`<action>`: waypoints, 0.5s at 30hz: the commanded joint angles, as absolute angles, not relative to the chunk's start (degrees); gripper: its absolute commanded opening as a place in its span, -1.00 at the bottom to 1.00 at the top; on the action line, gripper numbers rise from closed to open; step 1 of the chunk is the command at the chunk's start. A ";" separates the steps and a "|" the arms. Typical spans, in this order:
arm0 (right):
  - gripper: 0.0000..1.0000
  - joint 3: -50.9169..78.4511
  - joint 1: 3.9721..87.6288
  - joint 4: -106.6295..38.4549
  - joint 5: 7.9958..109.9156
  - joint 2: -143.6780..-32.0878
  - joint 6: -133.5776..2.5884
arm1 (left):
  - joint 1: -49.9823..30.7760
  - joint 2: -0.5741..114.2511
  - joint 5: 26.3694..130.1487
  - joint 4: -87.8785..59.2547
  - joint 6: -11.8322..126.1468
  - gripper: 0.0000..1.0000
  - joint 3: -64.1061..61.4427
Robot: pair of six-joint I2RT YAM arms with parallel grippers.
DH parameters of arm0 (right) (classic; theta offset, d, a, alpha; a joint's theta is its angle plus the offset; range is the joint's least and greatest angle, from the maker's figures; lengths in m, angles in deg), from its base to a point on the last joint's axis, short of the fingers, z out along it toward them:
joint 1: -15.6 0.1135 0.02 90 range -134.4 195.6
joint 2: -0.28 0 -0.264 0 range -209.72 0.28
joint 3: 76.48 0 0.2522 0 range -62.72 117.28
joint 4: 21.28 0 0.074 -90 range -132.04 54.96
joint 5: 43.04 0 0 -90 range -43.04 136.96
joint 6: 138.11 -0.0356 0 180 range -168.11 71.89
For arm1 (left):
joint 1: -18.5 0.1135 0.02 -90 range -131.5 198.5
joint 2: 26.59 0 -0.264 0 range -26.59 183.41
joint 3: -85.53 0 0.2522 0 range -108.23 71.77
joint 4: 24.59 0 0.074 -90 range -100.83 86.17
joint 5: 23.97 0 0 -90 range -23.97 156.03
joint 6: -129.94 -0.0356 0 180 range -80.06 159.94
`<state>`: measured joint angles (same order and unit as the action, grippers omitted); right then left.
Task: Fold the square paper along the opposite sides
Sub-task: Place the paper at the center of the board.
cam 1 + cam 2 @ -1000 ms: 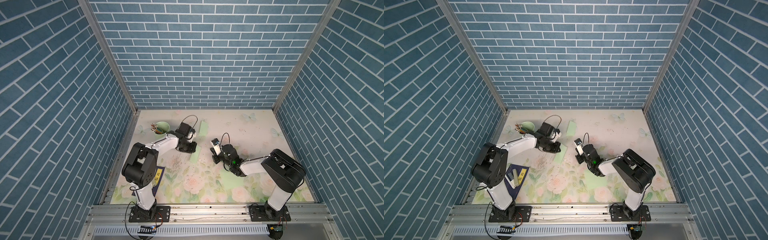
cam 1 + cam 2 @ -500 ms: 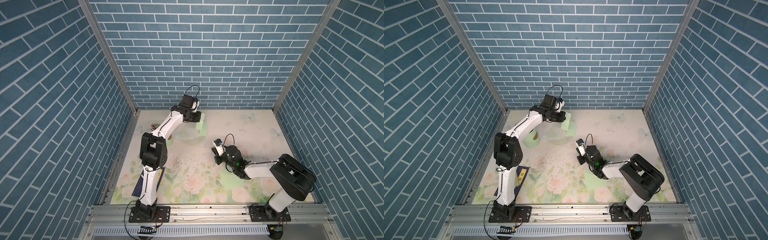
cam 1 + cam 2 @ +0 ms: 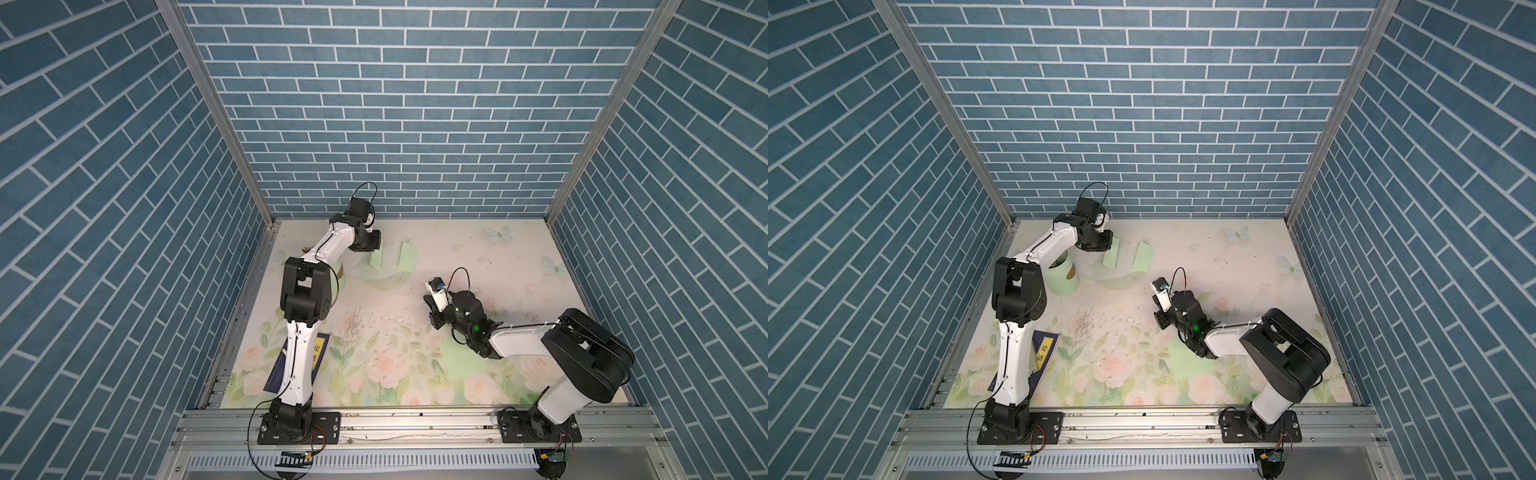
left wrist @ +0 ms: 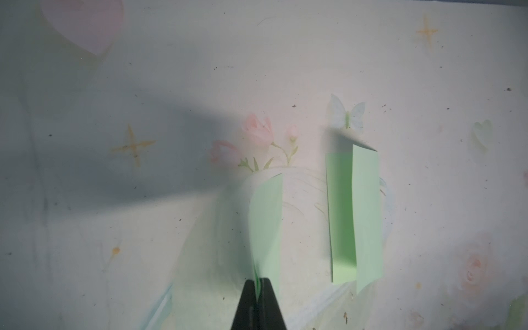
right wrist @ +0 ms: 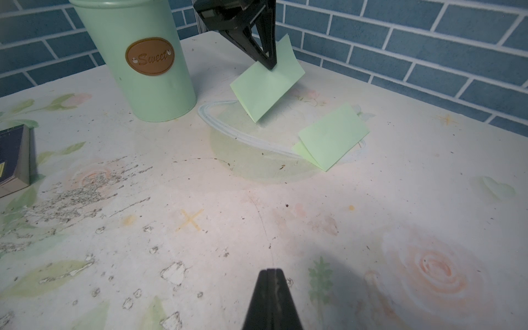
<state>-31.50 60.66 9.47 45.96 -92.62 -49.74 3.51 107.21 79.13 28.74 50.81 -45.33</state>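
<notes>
My left gripper [image 4: 258,281] is shut on the edge of a pale green paper [image 4: 267,223], which hangs creased and bent above the back of the table. Both top views show that paper [image 3: 376,259] [image 3: 1112,254] under the left gripper [image 3: 372,248]. From the right wrist the left gripper [image 5: 270,64] pinches the paper's [image 5: 265,85] upper edge. A second green paper [image 3: 406,257] [image 5: 333,137], folded in half, lies just to the right with its upper flap raised. My right gripper [image 5: 270,270] [image 3: 433,318] is shut and empty, low over mid-table.
A mint green cup [image 3: 1061,274] [image 5: 145,57] labelled "Sweet" stands left of the papers, partly behind the left arm. A dark blue book [image 3: 1044,345] [image 5: 14,160] lies at front left. Blue brick walls [image 3: 395,124] enclose the flowered tablecloth [image 3: 374,299].
My left arm has swung from mid-table up to the back, carrying the green paper off the table. The right arm has barely moved.
</notes>
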 commanded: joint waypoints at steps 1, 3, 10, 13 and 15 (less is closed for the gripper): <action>-1.00 -30.55 60.60 8.97 46.55 -93.39 -48.64 | 3.38 109.91 79.56 29.34 51.07 -0.80 -46.85; -1.00 -30.45 60.60 9.00 46.74 -93.63 -48.64 | 3.38 110.68 79.71 29.08 51.65 -0.72 -47.21; -1.00 -30.12 60.64 8.86 47.31 -94.03 -48.90 | 3.38 112.67 79.50 28.46 53.53 -0.44 -48.10; -1.00 -29.95 60.56 8.76 47.30 -94.11 -48.90 | 3.39 113.07 79.28 28.37 54.19 -0.27 -48.07; -1.00 -29.83 60.59 8.65 47.31 -94.19 -48.90 | 3.38 113.04 78.87 28.37 54.82 -0.16 -47.87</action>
